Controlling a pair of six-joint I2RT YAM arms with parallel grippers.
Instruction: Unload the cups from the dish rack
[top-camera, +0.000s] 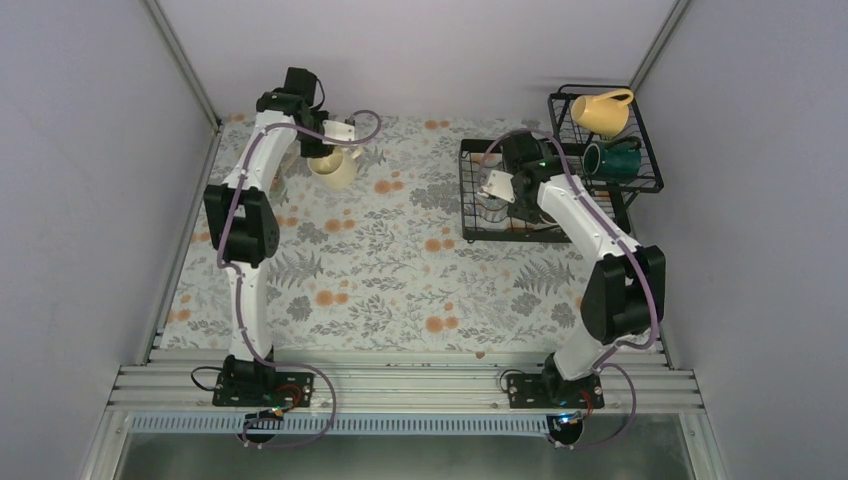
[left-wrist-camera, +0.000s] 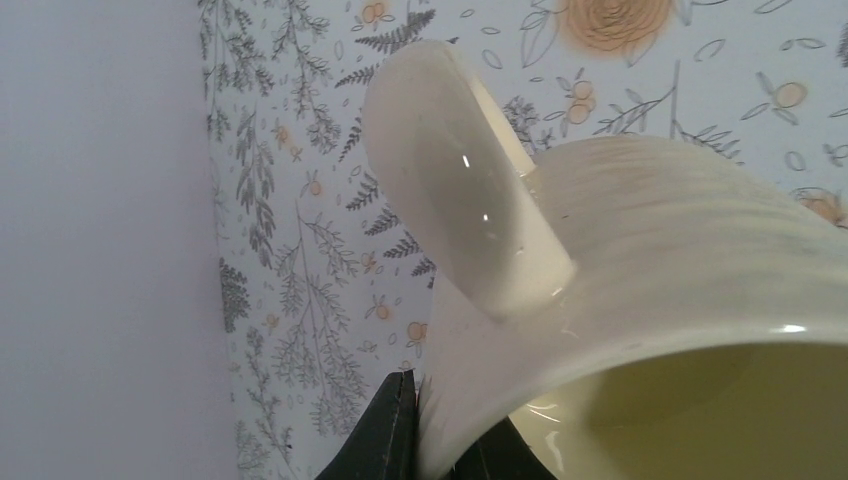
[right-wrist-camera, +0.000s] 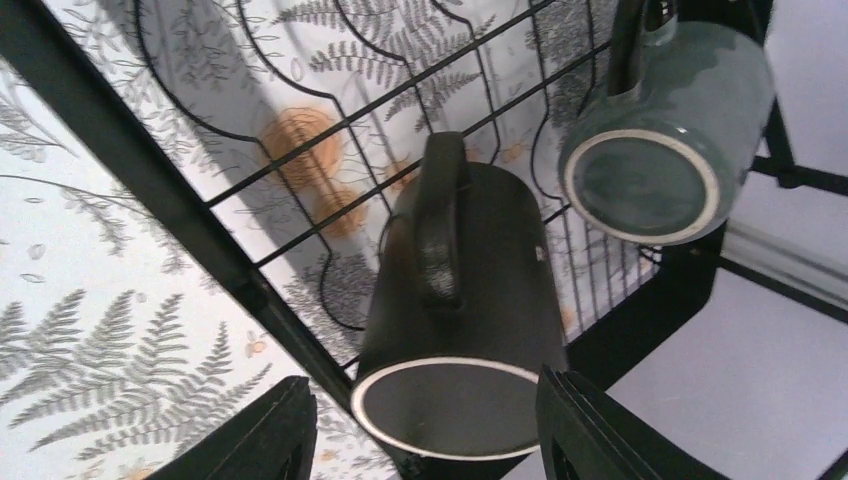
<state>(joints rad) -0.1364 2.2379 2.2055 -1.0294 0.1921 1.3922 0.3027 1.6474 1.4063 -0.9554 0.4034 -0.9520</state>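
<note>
**L pincer (left-wrist-camera: 440, 445) clamped on cream mug (left-wrist-camera: 650, 250) at far left of desk (top-camera: 400, 270); R pincer (right-wrist-camera: 430, 430) wide open astride black mug (right-wrist-camera: 470, 290) in dish rack (top-camera: 465, 190).**

L: black fingers (left-wrist-camera: 385, 440) pinch the mug wall at the rim, handle up & away from them; mug tilted, can't tell if it touches the floral cloth. R: fingers sit either side of the black mug, gap showing on one side, nothing gripped; mug's base & handle face the wrist cam, flat wire tray behind it. Just beyond, a dark grey-green mug (right-wrist-camera: 660, 130), base twd cam. Rack stands at far right of desk. Its raised basket tier holds a yellow mug (top-camera: 603, 112) on its side w/ a teal mug (top-camera: 612, 158) just nearer; can't tell if that's the grey-green one.
</note>
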